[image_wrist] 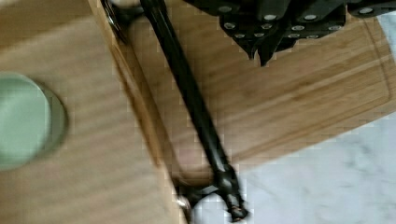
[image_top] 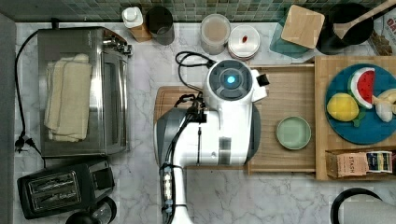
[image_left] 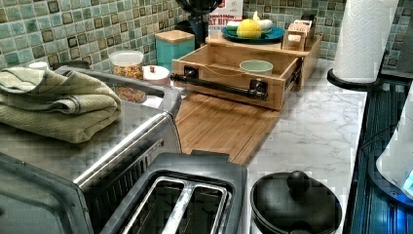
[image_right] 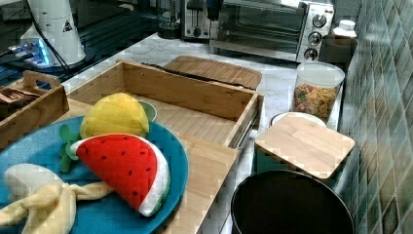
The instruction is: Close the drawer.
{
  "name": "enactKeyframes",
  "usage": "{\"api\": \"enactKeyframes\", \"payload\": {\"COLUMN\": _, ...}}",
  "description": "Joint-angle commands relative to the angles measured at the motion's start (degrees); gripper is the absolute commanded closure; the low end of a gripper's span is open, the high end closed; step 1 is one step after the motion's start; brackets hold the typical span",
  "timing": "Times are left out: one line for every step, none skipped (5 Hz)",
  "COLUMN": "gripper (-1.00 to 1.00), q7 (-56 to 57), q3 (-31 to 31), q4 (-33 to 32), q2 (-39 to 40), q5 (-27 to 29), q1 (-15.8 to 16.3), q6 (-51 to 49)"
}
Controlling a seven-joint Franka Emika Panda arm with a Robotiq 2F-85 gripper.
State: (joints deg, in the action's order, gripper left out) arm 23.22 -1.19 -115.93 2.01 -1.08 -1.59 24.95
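Light wood makes up the drawer, which stands pulled well out of its wooden organiser shelf over the marble desk. In the left view its long black bar handle runs across the front panel on two black mounts, and the front panel overhangs the far edge of the grooved cutting board. A pale green bowl sits inside the drawer, toward the left view's right. In the top view the white arm covers the drawer's front and much of the cutting board, with the bowl just beside the arm on the top view's right.

The wrist view looks down on the handle, with the drawer's floor and the bowl on one side and the cutting board on the other. The dark pincer hangs above the cutting board, near the handle but apart from it; whether its fingers are spread or pressed together I cannot tell.

On top of the shelf a blue plate carries a plush watermelon slice, a plush lemon and a plush banana.
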Motion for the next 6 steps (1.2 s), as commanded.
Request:
{"api": "enactKeyframes", "payload": {"gripper": 1.0, "q7": 9.68, "q3": -3.45, "q4": 0.51, "q2": 3.28, "q5": -2.98, "q1": 3.11, "q6": 0.31}}
{"api": "enactKeyframes", "payload": {"gripper": 1.0, "q7": 8.94, "q3": -2.62, "q4": -4.04, "q2": 4.47, "q5": -10.59, "q1": 5.24, "q6": 8.68}}
{"api": "enactKeyframes", "payload": {"gripper": 1.0, "q7": 6.16, "q3": -2.52, "q4": -1.36, "q2": 8.38, "q5": -14.59, "q1": 6.2, "q6": 7.07}}
{"api": "enactKeyframes", "payload": {"gripper": 1.0, "q7": 6.61, "q3": -1.87, "q4": -4.04, "q2": 9.2, "q5": -16.65, "q1": 5.48, "q6": 13.11}}
{"api": "enactKeyframes", "payload": {"gripper": 1.0, "q7": 4.4, "q3": -0.47, "q4": -7.43, "q2": 9.63, "q5": -21.88, "q1": 5.64, "q6": 18.99}}
{"api": "enactKeyframes", "payload": {"gripper": 1.0, "q7": 6.38, "q3": -0.82, "q4": -7.83, "q2": 10.14, "q5": -19.84, "q1": 4.5, "q6": 17.43}}
